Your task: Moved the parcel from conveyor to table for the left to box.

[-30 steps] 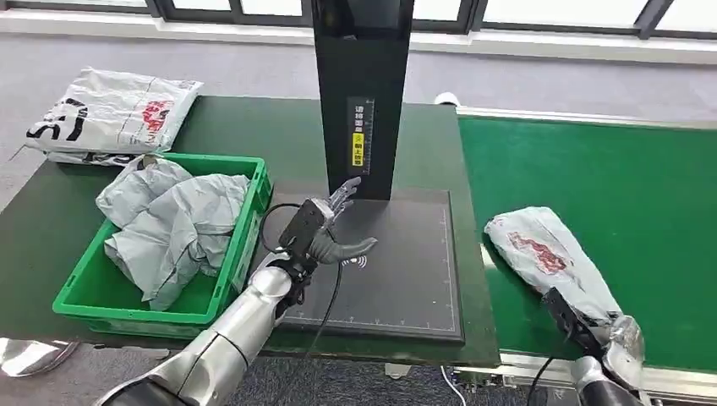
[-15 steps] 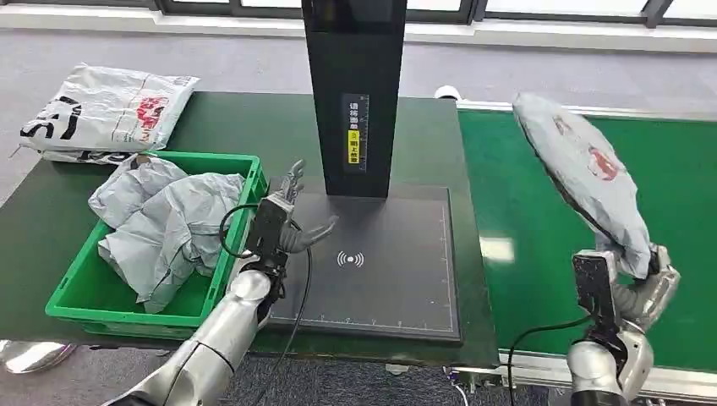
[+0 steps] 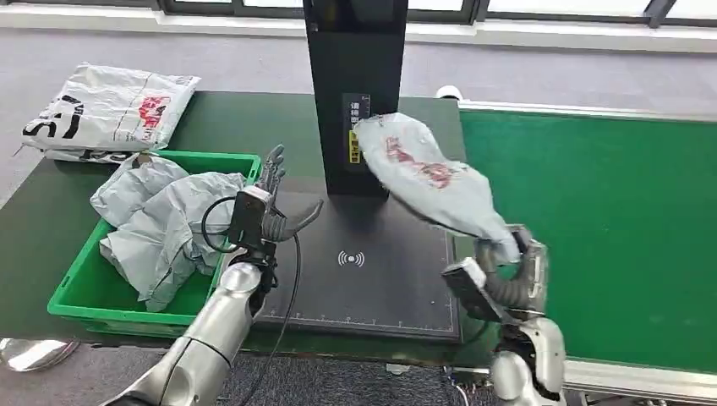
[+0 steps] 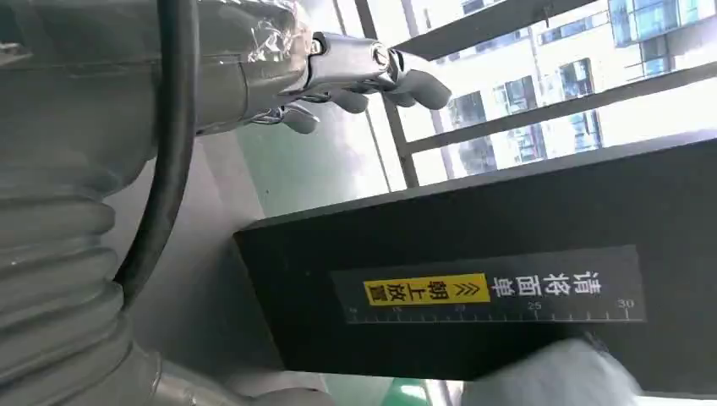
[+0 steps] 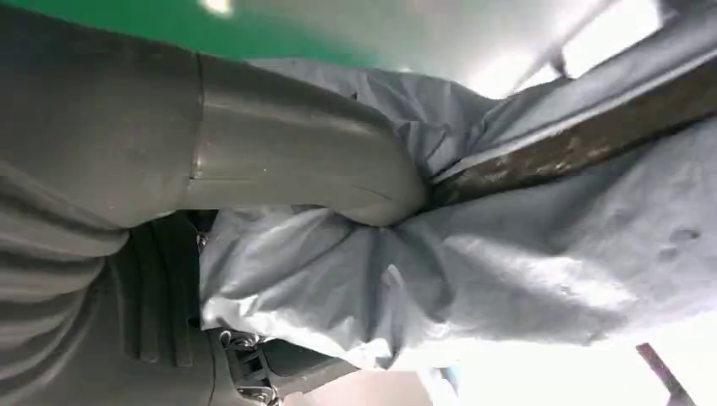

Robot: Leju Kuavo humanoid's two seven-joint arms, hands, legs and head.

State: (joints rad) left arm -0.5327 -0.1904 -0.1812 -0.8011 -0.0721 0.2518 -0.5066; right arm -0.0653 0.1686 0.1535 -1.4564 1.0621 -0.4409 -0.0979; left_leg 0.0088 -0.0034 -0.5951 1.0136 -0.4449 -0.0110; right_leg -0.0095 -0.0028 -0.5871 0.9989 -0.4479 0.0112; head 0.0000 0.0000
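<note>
The right hand [image 3: 507, 275], clenched on the grey parcel [image 3: 427, 178], has swung it off the green conveyor [image 3: 609, 211] over the scanner pad [image 3: 380, 279]; the left hand [image 3: 275, 211] waits, fingers spread, empty

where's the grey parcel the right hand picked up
In the head view the grey parcel is held up by the right hand, above the black scanner pad, its upper end in front of the black post, left of the green conveyor.
</note>
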